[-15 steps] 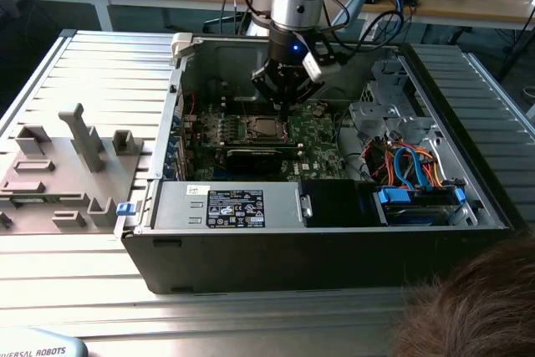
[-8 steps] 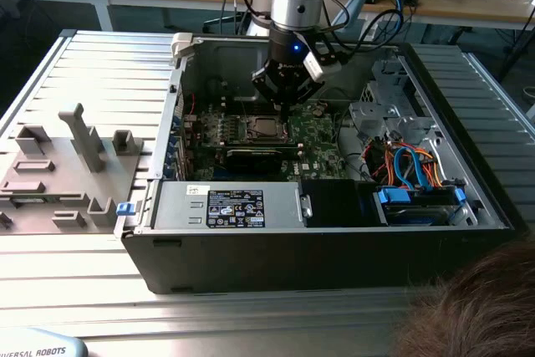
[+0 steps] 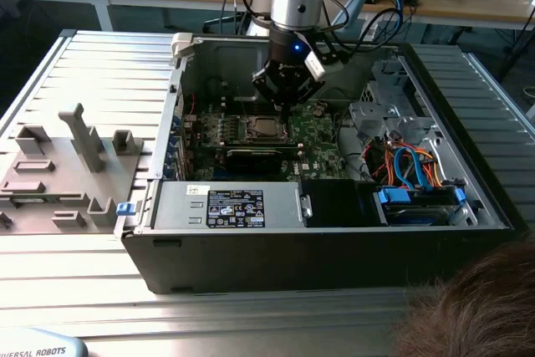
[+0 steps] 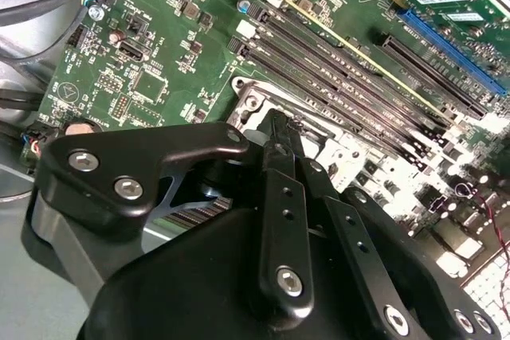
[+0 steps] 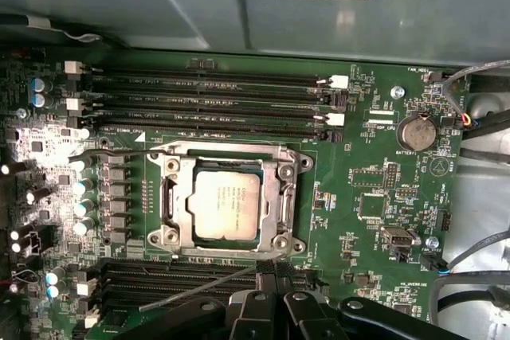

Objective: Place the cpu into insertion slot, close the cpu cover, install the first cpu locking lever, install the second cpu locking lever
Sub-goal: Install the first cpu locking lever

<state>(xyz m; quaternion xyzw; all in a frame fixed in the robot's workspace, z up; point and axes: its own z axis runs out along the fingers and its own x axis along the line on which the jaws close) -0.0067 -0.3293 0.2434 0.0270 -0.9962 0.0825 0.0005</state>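
Observation:
The cpu, a dull silver square, lies flat in the insertion slot on the green motherboard. The cpu cover is down over it, framing the chip in its window. One thin wire lever sticks out past a corner of the socket. A second lever slants away from the opposite side, one end beside my fingertips. My gripper hangs just above the socket's edge, black fingers pressed together with nothing seen between them. In the exterior view the gripper is inside the open case, above the cpu.
Long memory slots run along both sides of the socket. A black card, the power supply and a cable bundle crowd the case. Grey fixtures stand at the exterior view's left. A person's head is at the lower right.

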